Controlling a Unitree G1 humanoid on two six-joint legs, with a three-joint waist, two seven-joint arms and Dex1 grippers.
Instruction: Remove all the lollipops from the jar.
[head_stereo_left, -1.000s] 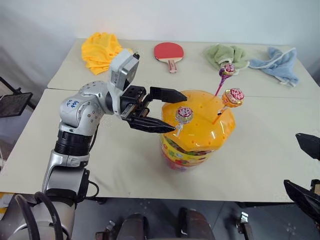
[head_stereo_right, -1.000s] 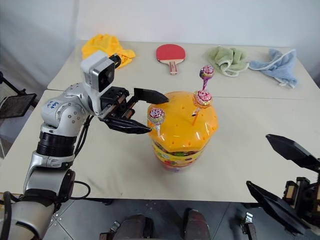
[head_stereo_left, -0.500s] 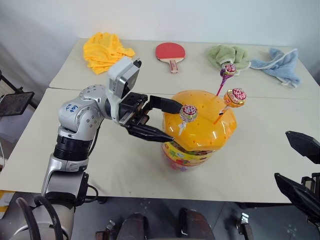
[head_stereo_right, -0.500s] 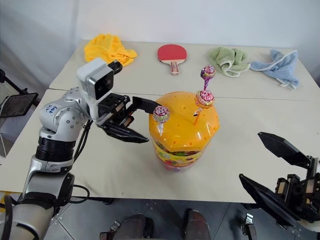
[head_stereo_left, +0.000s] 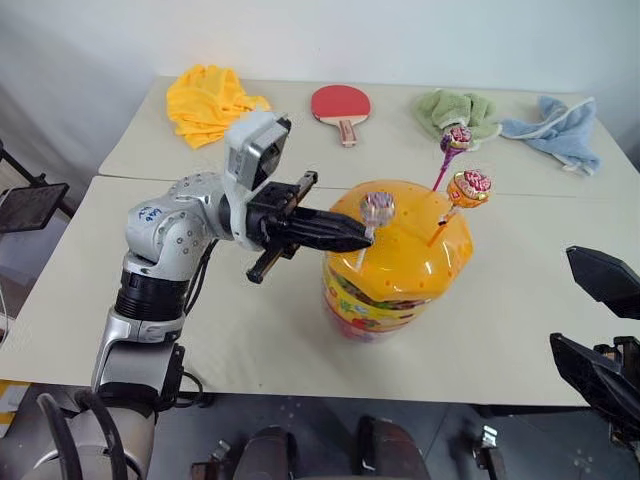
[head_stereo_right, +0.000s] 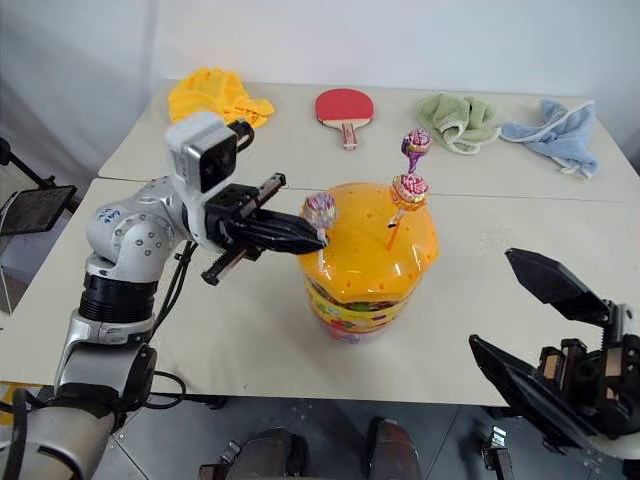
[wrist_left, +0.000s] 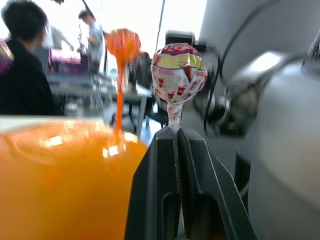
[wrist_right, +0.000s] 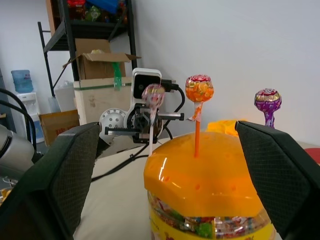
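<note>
Closed since 1 second ago, left end effector (head_stereo_left: 362, 237) now pinches the pink lollipop (head_stereo_left: 378, 207).
Jar (head_stereo_left: 400, 262) holds 2 others; right end effector (head_stereo_right: 545, 330) spread wide.

A red paddle (head_stereo_left: 338, 103) lies between yellow cloth (head_stereo_left: 208, 101) and green towel (head_stereo_left: 455, 110).

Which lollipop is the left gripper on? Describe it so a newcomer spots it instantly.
Find the jar with the domed orange lid mid-table. Three lollipops stand in the lid; take the one nearest the left arm, the pink lollipop. Unlike the orange lollipop and purple lollipop, its stick is pinched in the left gripper.
</note>
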